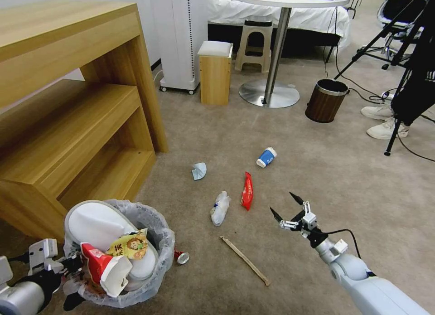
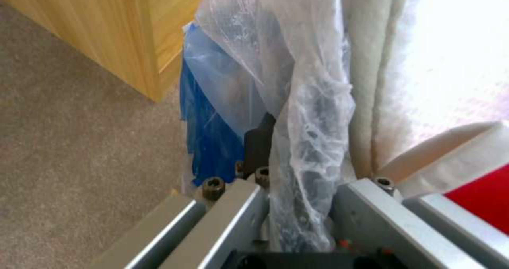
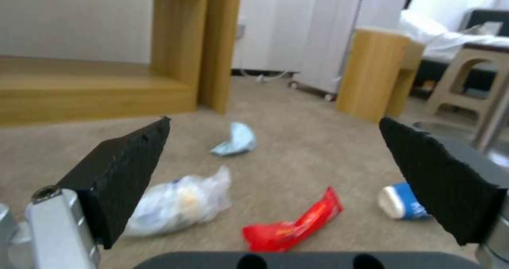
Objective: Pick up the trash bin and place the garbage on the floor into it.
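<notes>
Beige carpet floor [image 1: 317, 170]. Wooden shelf unit [image 1: 68, 102] fills left of frame. White cabinet on castors [image 1: 179, 34] upper centre, small wooden stool [image 1: 215, 72] beside. Round white pedestal table [image 1: 290, 0], bed [image 1: 226, 9] top.

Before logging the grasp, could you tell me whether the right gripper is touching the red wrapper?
Apart. In the right wrist view the right gripper has its fingers spread wide, with bare carpet between them and the red wrapper lying beyond.

Head high; wrists low, sharing floor [image 1: 281, 179].
</notes>
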Controlling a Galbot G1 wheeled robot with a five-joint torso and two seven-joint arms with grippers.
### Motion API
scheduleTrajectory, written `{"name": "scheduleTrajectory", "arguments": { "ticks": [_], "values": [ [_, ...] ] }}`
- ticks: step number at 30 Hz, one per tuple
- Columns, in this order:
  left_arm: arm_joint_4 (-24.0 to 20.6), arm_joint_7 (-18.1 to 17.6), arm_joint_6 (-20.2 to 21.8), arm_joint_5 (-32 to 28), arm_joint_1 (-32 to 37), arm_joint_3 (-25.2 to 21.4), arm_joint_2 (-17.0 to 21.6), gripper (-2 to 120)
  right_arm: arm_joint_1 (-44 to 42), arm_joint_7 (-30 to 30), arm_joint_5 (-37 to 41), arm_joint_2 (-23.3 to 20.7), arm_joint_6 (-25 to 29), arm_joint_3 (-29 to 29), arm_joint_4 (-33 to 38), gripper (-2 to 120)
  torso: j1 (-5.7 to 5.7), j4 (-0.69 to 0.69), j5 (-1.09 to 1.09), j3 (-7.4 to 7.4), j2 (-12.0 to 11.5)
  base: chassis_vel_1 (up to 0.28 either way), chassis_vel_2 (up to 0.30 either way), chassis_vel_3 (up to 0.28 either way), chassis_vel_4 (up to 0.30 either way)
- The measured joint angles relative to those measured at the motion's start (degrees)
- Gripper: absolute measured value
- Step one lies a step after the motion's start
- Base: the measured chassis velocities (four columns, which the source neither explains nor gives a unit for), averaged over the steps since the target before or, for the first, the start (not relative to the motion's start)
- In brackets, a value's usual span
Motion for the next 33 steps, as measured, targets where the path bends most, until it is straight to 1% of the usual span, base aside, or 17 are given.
{"name": "scheduleTrajectory", "arguments": {
  "ticks": [1, 4, 7, 8, 12, 18, 28, 33],
  "values": [
    [0.0, 0.0, 0.0, 0.0, 0.0, 0.0, 0.0, 0, 0.0, 0.0, 0.0, 0.0, 0.0, 0.0, 0.0, 100, 0.0, 0.0, 0.0, 0.0, 0.0, 0.0, 0.0, 0.0, 0.0],
    [-0.3, -0.2, 0.0, -0.2, 0.6, -0.4, -0.3, 0, -0.2, -3.2, 0.8, 0.2, 0.0, -1.2, -1.4, 100, 0.0, 0.02, 0.0, 0.0, 0.0, 0.0, 0.0, 0.0, 0.0],
    [-0.4, -0.4, 0.0, -0.3, 1.0, -0.8, -0.4, 0, -0.1, -4.1, 1.0, 0.2, 0.0, -2.1, -2.4, 100, 0.0, 0.01, 0.0, 0.0, 0.0, 0.0, 0.0, 0.0, 0.0],
    [-0.4, -0.4, 0.2, -0.4, 1.6, -1.5, -0.4, 0, 0.3, -4.7, 1.3, 0.3, 0.0, -3.1, -3.8, 100, 0.0, 0.0, -0.01, 0.0, 0.0, 0.0, 0.0, 0.0, 0.0],
    [-0.4, -0.3, 0.2, 0.0, 2.4, -3.0, -0.8, 0, 1.2, -5.0, 1.1, 0.7, 0.0, -4.3, -5.4, 100, 0.0, 0.02, 0.0, 0.0, 0.0, 0.0, 0.0, 0.0, 0.0],
    [-0.4, 0.4, 0.0, 1.7, 2.8, -3.0, -2.1, 0, 1.9, -4.9, 0.8, 0.9, 0.1, -5.3, -6.8, 100, 0.0, 0.01, 0.0, 0.0, 0.0, 0.0, 0.0, 0.0, 0.0],
    [-0.4, 0.4, -0.7, 3.9, 2.1, -1.6, -4.3, 0, 4.1, -4.6, 1.1, 1.2, 0.1, -7.5, -8.0, 100, 0.0, 0.01, -0.01, 0.0, 0.0, 0.0, 0.0, 0.0, 0.0],
    [-0.3, -0.5, -0.9, 4.5, 2.0, -1.2, -5.6, 0, 5.7, -4.7, 1.5, 1.2, 0.1, -8.6, -9.2, 100, 0.0, 0.01, -0.01, 0.0, 0.0, 0.0, 0.0, 0.0, 0.0]
  ]
}}
